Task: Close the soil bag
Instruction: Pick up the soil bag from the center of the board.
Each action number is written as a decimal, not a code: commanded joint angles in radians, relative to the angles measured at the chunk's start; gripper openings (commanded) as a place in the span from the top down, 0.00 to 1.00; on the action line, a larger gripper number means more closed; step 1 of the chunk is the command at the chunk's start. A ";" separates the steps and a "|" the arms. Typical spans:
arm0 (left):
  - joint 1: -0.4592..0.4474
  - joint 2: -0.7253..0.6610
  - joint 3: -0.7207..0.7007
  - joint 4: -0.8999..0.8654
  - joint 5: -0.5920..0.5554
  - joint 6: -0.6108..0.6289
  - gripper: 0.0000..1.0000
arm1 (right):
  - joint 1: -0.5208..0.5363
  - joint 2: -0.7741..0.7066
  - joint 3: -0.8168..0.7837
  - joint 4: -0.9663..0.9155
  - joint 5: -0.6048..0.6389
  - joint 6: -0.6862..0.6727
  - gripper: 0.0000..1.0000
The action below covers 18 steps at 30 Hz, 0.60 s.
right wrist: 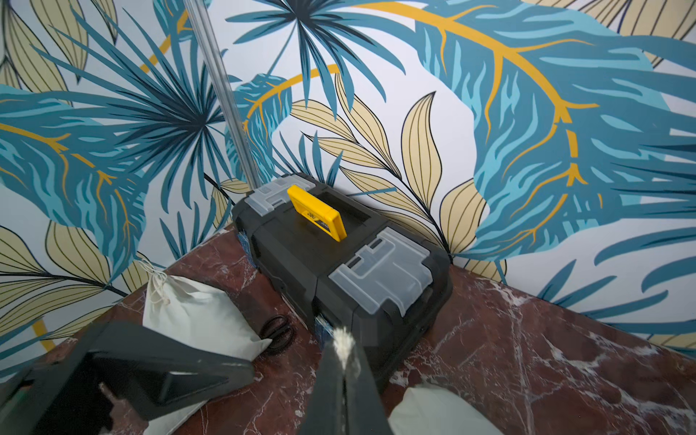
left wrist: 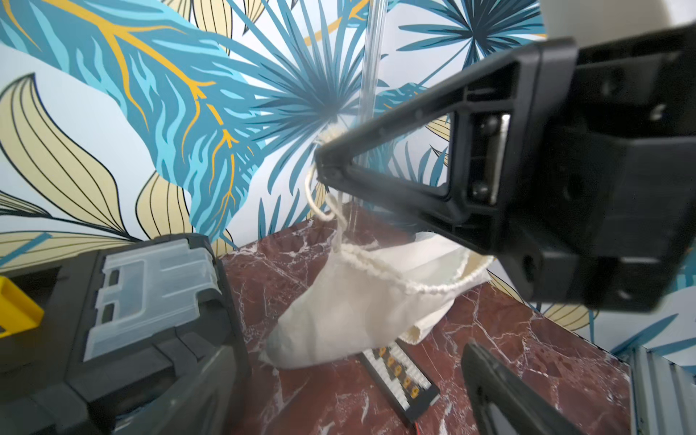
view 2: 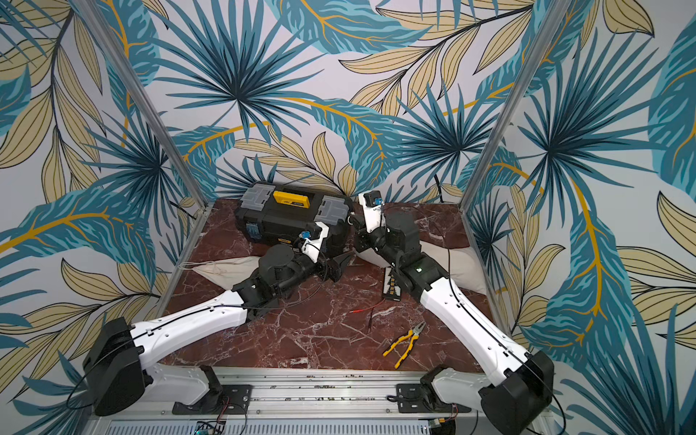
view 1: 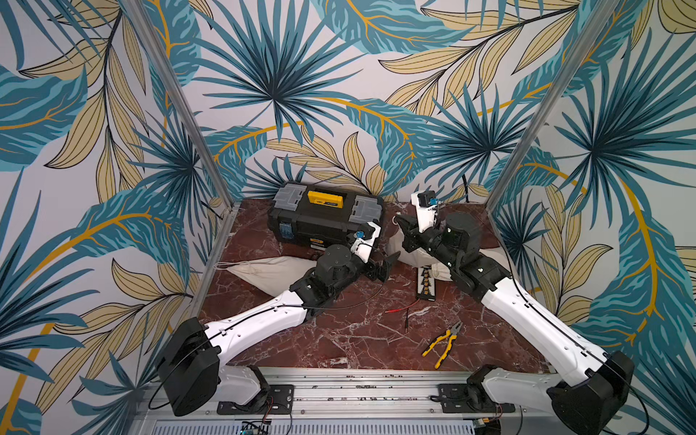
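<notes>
three leaf-print walls (view 1: 339,75) round red marble table (view 1: 339,339), right gripper (left wrist: 323,168) clamped on soil bag (left wrist: 339,312) drawstring (left wrist: 309,196), left gripper (view 1: 388,265) gaping wide, toolbox (view 1: 324,220) at back

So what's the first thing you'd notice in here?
The giant blue and yellow leaf wallpaper all around the red marble table jumps out first. At the back of the table sits a black toolbox with a bright yellow handle. Right beside it, the right gripper pinches the drawstring of a white soil bag, its mouth lifted.
</notes>
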<state>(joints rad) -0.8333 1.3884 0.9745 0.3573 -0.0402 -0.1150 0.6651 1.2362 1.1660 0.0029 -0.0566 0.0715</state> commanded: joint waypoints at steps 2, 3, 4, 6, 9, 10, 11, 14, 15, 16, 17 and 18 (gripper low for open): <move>-0.001 0.047 0.027 0.106 -0.109 0.001 0.05 | 0.011 0.020 0.035 0.101 -0.082 0.020 1.00; -0.001 0.056 0.025 0.131 -0.110 -0.009 0.05 | 0.010 0.024 0.037 0.108 -0.086 0.024 1.00; 0.000 0.066 0.023 0.156 -0.104 -0.024 0.05 | 0.012 0.029 0.037 0.114 -0.092 0.028 1.00; 0.000 0.086 0.021 0.204 -0.084 -0.046 0.06 | 0.014 0.043 0.039 0.122 -0.107 0.036 1.00; 0.000 0.120 0.039 0.262 -0.120 -0.073 0.10 | 0.016 0.059 0.041 0.127 -0.132 0.045 1.00; 0.001 0.133 0.054 0.259 -0.146 -0.083 0.14 | 0.018 0.061 0.041 0.132 -0.137 0.050 1.00; 0.004 0.146 0.072 0.247 -0.166 -0.090 0.17 | 0.018 0.063 0.041 0.135 -0.141 0.052 1.00; 0.014 0.183 0.098 0.247 -0.187 -0.110 0.24 | 0.019 0.065 0.043 0.135 -0.142 0.050 1.00; 0.016 0.196 0.100 0.256 -0.192 -0.115 0.30 | 0.019 0.062 0.043 0.135 -0.137 0.048 1.00; 0.016 0.207 0.104 0.257 -0.200 -0.117 0.36 | 0.018 0.060 0.044 0.138 -0.131 0.046 1.00; 0.016 0.218 0.107 0.255 -0.208 -0.121 0.41 | 0.018 0.059 0.044 0.140 -0.122 0.044 1.00; 0.017 0.227 0.108 0.240 -0.209 -0.130 0.48 | 0.018 0.058 0.046 0.141 -0.115 0.041 1.00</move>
<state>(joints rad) -0.8227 1.5921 1.0592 0.5739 -0.2100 -0.2180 0.6769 1.3010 1.1858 0.0814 -0.1730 0.1070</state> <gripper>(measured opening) 0.560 0.066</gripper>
